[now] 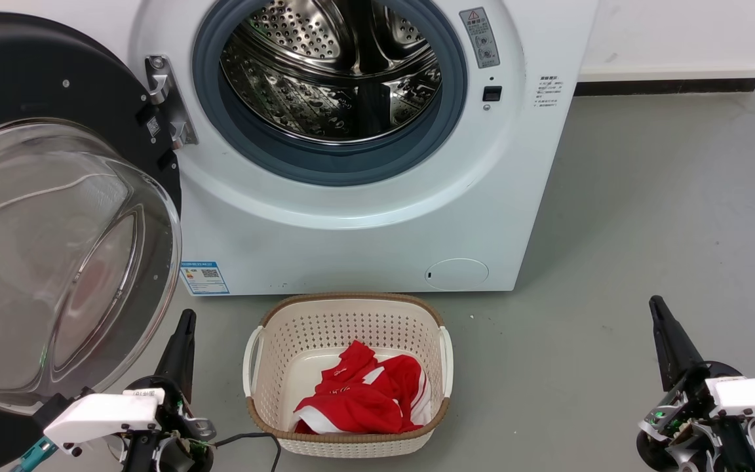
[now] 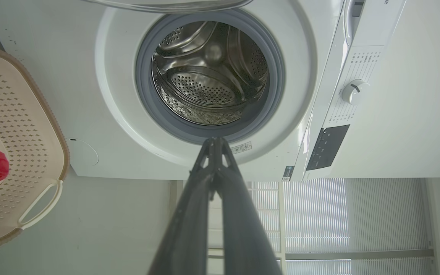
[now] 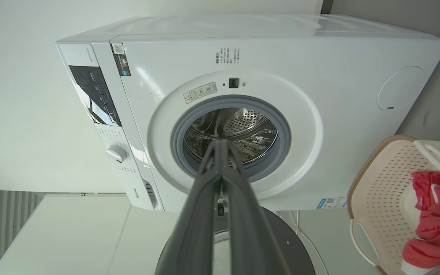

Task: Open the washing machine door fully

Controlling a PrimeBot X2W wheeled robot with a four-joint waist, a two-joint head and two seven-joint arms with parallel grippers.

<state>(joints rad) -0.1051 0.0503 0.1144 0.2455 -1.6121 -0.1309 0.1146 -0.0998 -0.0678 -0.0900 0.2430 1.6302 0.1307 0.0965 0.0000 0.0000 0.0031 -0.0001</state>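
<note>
The white washing machine [image 1: 364, 236] stands ahead with its steel drum [image 1: 331, 72] exposed inside the grey-blue gasket. The washing machine door [image 1: 43, 216], a black disc with a bulging clear glass bowl, is swung wide out to the left on its hinge [image 1: 169, 101]. My left gripper [image 1: 185, 319] is shut and empty at the lower left, just right of the door's glass and apart from it. My right gripper [image 1: 656, 305] is shut and empty at the lower right, over bare floor. The machine [image 2: 212, 88] shows beyond the shut left fingertips [image 2: 215, 142]. The right wrist view has the machine [image 3: 266, 114] and the door [image 3: 292, 248].
A cream laundry basket [image 1: 348, 314] with a red and white garment [image 1: 364, 393] sits on the grey floor right in front of the machine, between my two arms. A white wall with a dark skirting [image 1: 666, 85] runs behind at the right.
</note>
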